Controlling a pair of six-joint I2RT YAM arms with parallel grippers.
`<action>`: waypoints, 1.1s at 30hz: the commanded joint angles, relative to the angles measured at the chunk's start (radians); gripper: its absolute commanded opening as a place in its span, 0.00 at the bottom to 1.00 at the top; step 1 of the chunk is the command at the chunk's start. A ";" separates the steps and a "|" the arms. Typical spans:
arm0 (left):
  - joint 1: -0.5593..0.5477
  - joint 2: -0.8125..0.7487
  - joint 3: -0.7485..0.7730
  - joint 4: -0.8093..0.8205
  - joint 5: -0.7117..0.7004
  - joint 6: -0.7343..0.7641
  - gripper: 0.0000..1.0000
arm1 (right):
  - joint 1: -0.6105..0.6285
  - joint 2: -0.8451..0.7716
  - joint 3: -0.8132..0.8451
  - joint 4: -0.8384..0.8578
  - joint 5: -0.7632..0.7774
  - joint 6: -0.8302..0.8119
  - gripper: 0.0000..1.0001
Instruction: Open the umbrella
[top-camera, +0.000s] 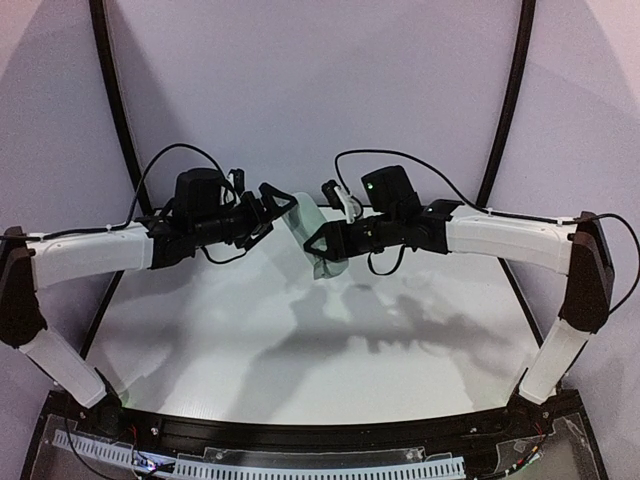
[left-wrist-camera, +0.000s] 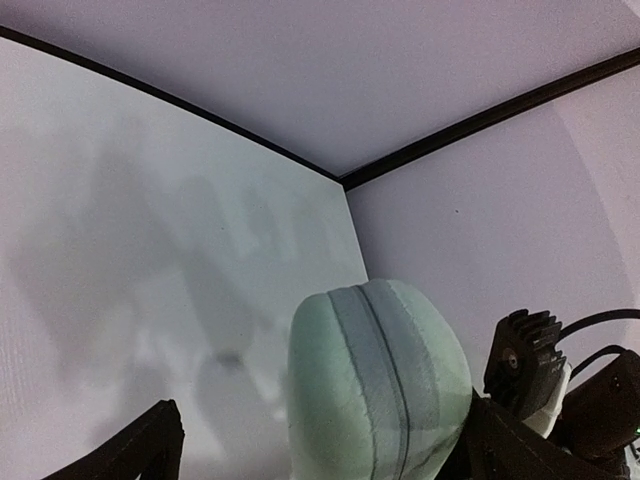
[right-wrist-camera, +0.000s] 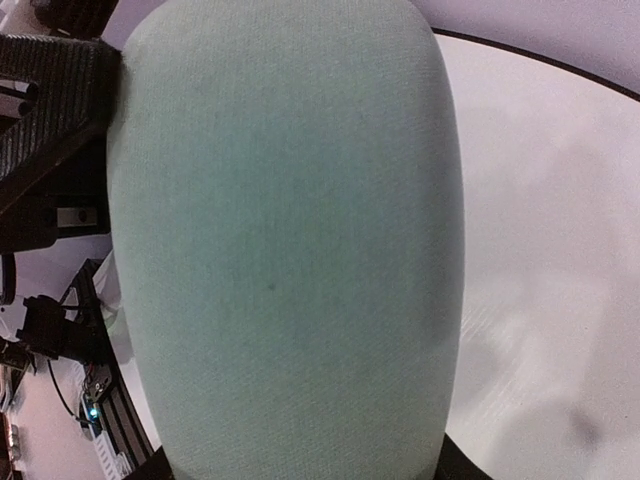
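Mint-green oval case (top-camera: 308, 225) hangs above the table's (top-camera: 250, 350) far edge, clamped in the right gripper (top-camera: 322, 246); the left gripper (top-camera: 280, 205) gapes wide around its end. Where the umbrella is, I cannot tell.

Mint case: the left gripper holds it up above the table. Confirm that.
Wrong arm. The right gripper holds the mint case up above the table, as the top external view shows; the left gripper is open.
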 joint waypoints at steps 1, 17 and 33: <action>-0.026 0.065 0.036 0.061 0.049 -0.026 1.00 | 0.026 0.003 0.066 0.111 -0.057 -0.011 0.41; -0.029 0.123 0.071 0.088 0.103 -0.074 0.27 | 0.027 0.017 0.098 0.086 -0.023 -0.024 0.47; -0.029 -0.050 0.072 0.228 -0.076 0.180 0.01 | 0.027 -0.336 -0.165 0.080 0.191 0.078 0.99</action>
